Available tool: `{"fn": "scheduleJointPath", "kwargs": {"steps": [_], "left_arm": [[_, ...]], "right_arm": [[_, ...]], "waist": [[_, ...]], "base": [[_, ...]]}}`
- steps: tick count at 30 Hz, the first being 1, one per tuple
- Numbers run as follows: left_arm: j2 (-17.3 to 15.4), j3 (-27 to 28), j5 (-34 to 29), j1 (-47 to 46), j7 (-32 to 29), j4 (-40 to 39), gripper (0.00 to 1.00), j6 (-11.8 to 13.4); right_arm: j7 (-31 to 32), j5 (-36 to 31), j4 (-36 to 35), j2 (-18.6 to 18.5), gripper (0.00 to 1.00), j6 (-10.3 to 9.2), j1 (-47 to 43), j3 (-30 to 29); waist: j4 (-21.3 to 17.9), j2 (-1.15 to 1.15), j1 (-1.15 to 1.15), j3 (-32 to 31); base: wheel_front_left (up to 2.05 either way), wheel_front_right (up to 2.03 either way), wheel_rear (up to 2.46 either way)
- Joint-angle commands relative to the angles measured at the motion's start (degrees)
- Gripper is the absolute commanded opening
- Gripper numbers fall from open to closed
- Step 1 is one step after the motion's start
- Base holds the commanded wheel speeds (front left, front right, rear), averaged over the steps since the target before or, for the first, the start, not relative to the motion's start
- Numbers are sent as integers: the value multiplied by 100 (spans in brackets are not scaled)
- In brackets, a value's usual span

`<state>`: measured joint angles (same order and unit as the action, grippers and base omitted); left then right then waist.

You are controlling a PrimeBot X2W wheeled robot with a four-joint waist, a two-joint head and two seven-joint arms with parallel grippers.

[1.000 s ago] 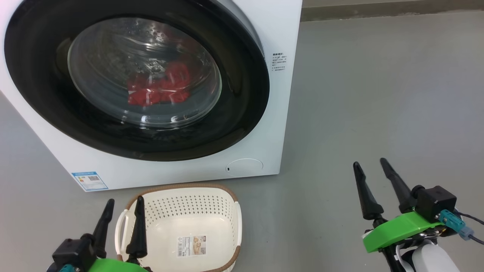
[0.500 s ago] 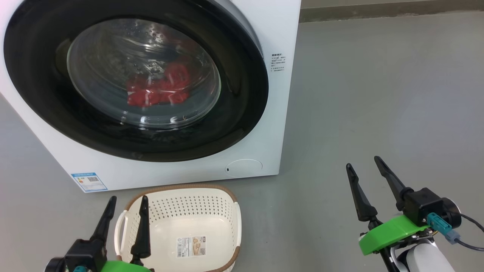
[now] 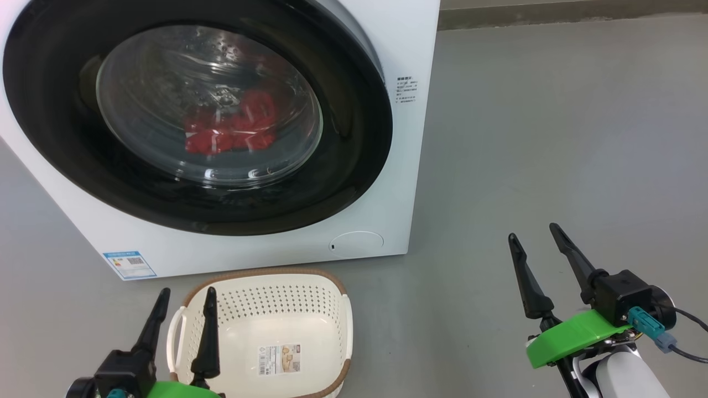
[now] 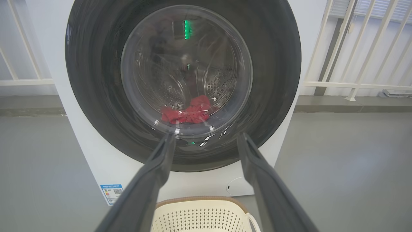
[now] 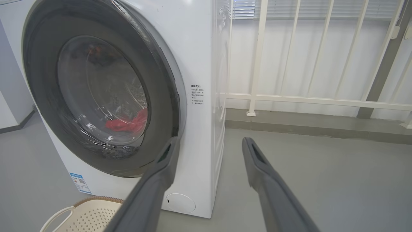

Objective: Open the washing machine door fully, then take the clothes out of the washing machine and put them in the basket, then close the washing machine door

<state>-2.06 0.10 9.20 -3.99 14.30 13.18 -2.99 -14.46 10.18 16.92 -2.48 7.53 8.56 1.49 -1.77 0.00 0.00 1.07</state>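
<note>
The white washing machine [image 3: 420, 50] stands ahead at the left. Its black-rimmed washing machine door [image 3: 354, 143] covers the drum, and its right edge seems to stand slightly off the front panel [image 5: 176, 96]. Red clothes [image 3: 232, 130] lie in the drum behind the glass [image 4: 188, 113]. The cream basket [image 3: 265, 272] sits on the floor in front of the machine, with nothing in it. My left gripper [image 3: 187, 291] hovers open over the basket's left side, pointing at the door [image 4: 206, 137]. My right gripper [image 3: 534, 232] is open over bare floor, right of the machine [image 5: 210, 141].
Grey floor [image 3: 553, 138] stretches to the machine's right. A white railing [image 5: 289, 100] and a low kerb run behind. A blue label [image 3: 129, 264] and a round cap [image 3: 357, 241] sit low on the machine's front.
My right gripper has shifted slightly left and turned a little at the wrist. My left gripper has shifted slightly right in the picture. Door, clothes and basket have not moved.
</note>
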Motion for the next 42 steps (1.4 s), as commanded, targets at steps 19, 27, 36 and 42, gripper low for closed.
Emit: {"fn": "scheduleJointPath", "kwargs": {"steps": [19,27,36,42], "left_arm": [[-82,252,376,-398,70,-20,100,-84],[-82,263,472,-525,70,-104,100,-188],[-82,288,617,-679,70,-127,100,-223],[-82,288,689,-815,70,-201,100,-272]], "right_arm": [[-54,363,-156,-40,100,-4,434,-11],[-54,630,-185,-40,100,-4,814,-28],[-54,914,-60,-58,47,-4,1411,-128],[-54,1337,119,-253,0,-4,1957,-177]], "waist": [[43,0,0,313],[144,0,0,580],[281,0,0,871],[402,0,0,1115]], "base": [[0,0,0],[0,0,0],[0,0,0],[0,0,0]]}}
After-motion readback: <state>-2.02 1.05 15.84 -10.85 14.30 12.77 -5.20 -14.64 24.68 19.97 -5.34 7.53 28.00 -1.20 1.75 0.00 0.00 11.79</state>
